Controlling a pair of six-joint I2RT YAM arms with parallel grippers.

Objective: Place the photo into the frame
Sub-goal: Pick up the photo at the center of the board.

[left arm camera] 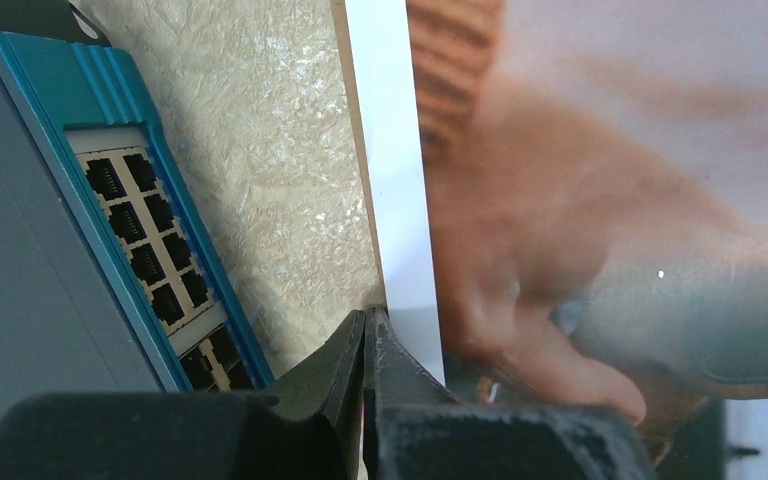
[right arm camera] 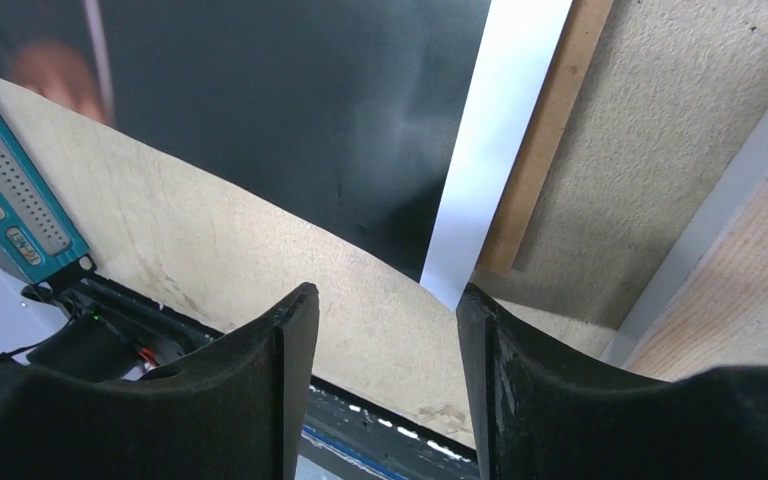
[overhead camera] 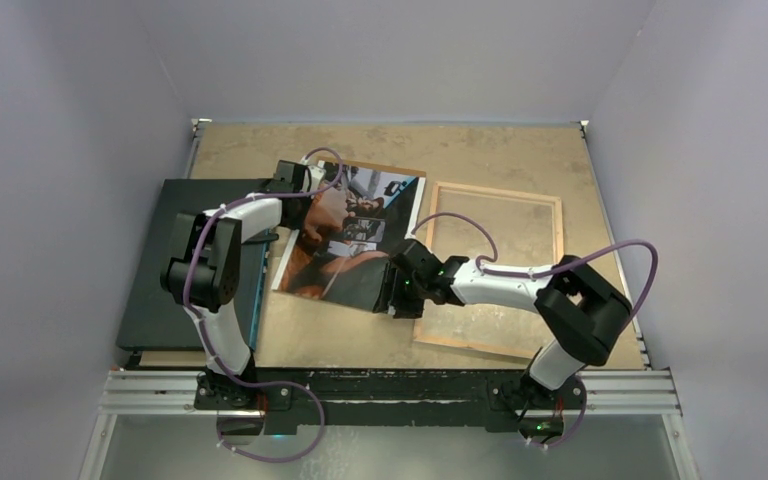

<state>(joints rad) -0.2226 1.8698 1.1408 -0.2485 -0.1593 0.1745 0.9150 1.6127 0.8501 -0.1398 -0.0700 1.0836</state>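
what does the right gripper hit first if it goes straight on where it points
Probably the photo: its white-strip corner lies just ahead of the right gripper, about in line with the gap between its open jaws. Depth is unclear.

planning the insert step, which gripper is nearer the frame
Right. The right gripper is at the frame's left rail, by the photo's near corner; the left gripper is across the photo, about midway along its left edge.

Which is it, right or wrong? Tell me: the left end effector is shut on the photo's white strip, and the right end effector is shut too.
Wrong on the right end effector: it is open, as the right wrist view shows, its jaws standing apart. The left end effector is shut on the photo's white strip.
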